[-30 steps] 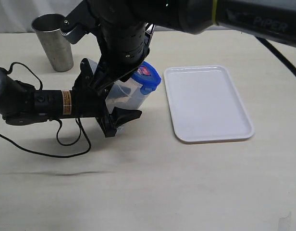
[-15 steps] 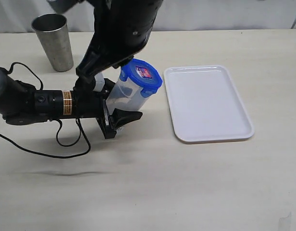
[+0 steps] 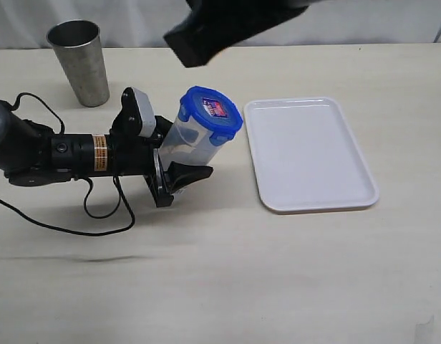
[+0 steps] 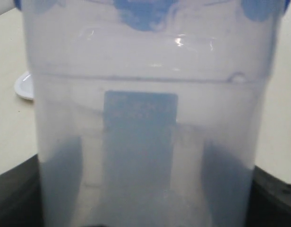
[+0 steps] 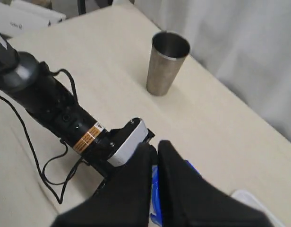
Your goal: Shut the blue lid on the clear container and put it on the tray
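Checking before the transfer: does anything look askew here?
Yes: the clear container leans in the left gripper, its blue lid tipped toward the tray, not upright. The steel cup stands upright; nothing spilled.

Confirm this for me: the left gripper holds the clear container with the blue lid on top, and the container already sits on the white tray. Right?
Not quite. The left gripper does hold the clear container with the blue lid on top, but the container is not on the tray. It is tilted beside the tray, clear of its rim. The exterior view shows this.
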Tool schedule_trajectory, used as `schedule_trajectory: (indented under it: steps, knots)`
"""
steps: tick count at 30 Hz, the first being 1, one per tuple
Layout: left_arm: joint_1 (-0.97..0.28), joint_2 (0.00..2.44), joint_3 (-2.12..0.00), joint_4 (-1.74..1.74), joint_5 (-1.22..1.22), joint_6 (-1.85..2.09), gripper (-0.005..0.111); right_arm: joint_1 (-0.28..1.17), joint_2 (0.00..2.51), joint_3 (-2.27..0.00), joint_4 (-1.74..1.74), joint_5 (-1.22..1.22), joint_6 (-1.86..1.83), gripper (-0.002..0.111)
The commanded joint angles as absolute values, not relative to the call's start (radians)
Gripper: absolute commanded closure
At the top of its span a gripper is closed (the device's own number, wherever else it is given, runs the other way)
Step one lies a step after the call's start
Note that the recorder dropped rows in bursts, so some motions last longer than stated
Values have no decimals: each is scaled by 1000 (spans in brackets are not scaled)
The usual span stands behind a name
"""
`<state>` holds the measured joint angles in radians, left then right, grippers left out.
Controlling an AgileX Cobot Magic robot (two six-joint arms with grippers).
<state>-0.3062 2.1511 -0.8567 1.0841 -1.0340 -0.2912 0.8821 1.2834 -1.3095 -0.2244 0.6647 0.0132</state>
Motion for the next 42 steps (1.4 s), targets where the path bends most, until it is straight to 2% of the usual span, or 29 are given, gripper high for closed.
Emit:
schedule_trajectory:
  steps: [1,6,12,17,28,42]
  knots:
    - [-315,2141,-863,1078,-1101,-281,107,883,1073,-1083,-313,437,111,103]
    - [-315,2141,-863,1078,-1183,-241,107,883,866,-887,-332,330,172,103]
    - [-315,2141,-863,1078,-1221,-236,107,883,590,-634,-323,309,190,103]
    - [-315,2141,-863,1075,-1221,-234,107,883,421,-532,-323,289,224,103]
    - [-315,2141,-863,1069,-1221,-234,107,883,172,-472,-323,371,306,104]
    - [-315,2141,-863,1073,-1221,-234,107,883,101,-472,-323,395,306,104]
